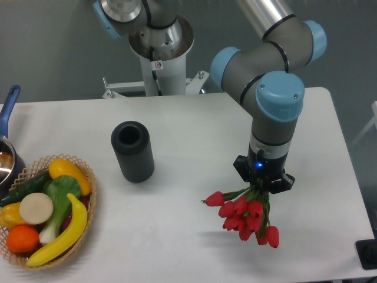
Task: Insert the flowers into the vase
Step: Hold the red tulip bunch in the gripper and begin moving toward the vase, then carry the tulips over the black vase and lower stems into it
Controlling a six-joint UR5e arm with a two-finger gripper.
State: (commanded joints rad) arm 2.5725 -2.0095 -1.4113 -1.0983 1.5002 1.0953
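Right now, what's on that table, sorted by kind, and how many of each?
Bunch of red tulips, held above the table in the gripper: 1
Dark ribbed vase: 1
Wicker basket of fruit and vegetables: 1
Blue-handled pot, partly out of view: 1
Total: 4

Open table lying between the bunch and the vase

The gripper (pixel 263 190) is hanging over the right part of the table (pixel 194 118), flowers (pixel 247 215) drooping beneath it; bare tabletop is stretching leftward to the vase (pixel 132 151), whose mouth is standing unobstructed. The wicker basket (pixel 88 194) and the pot (pixel 7 147) are crowding the far left edge, beyond the vase.
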